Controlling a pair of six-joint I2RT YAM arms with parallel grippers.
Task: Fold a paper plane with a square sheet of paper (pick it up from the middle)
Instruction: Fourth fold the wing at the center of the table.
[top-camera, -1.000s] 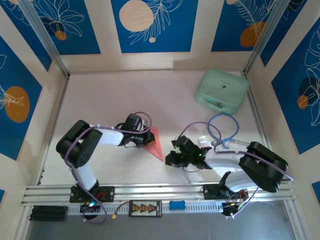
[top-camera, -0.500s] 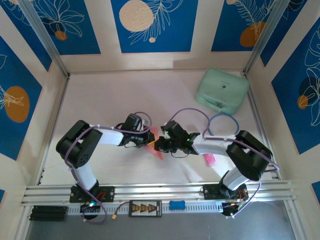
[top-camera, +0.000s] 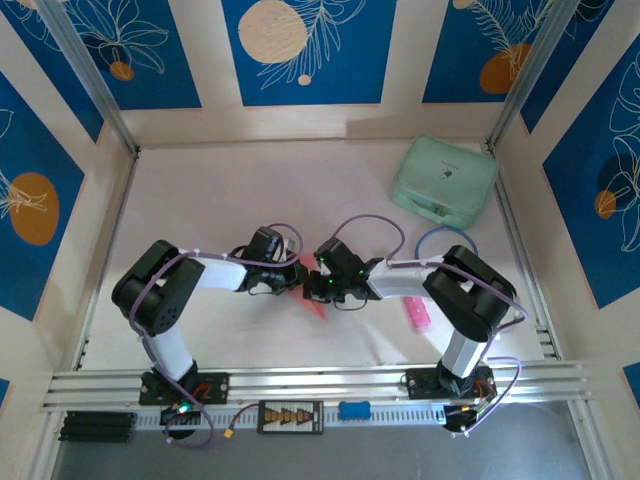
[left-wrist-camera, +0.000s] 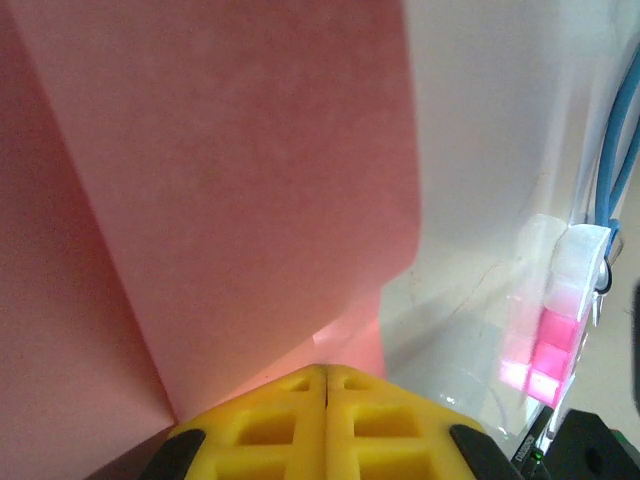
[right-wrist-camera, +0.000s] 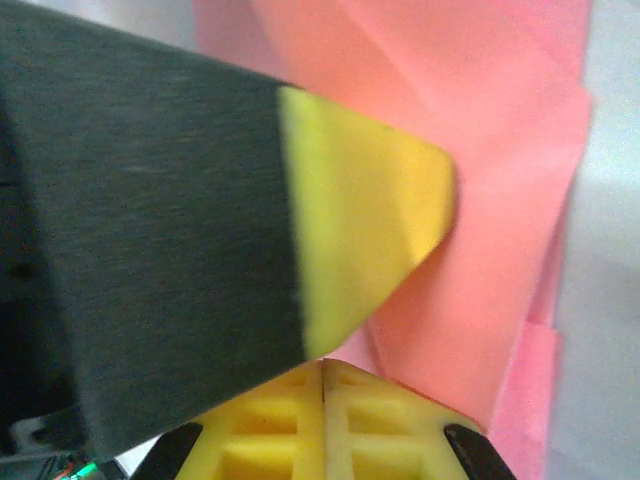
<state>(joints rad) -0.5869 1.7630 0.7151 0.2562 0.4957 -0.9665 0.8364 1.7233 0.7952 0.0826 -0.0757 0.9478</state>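
Observation:
The salmon-pink sheet of paper lies flat on the table, folded into a narrow pointed shape with layered flaps. Both grippers meet over it at the table's middle. My left gripper is shut, and its yellow tips rest on the paper. My right gripper is also shut, its tips down at the paper's middle. In the right wrist view the left gripper's yellow fingertip presses on the paper just ahead of them. Most of the paper is hidden under the two grippers in the top view.
A small bright-pink stick lies right of the grippers, under the right forearm. A blue cable loop lies behind it. The mint-green case sits at the back right. Aluminium rails border the table's edges.
My right arm has swung left, from beside the paper to over it, meeting the left gripper. The pink stick is now uncovered. The left arm has stayed put.

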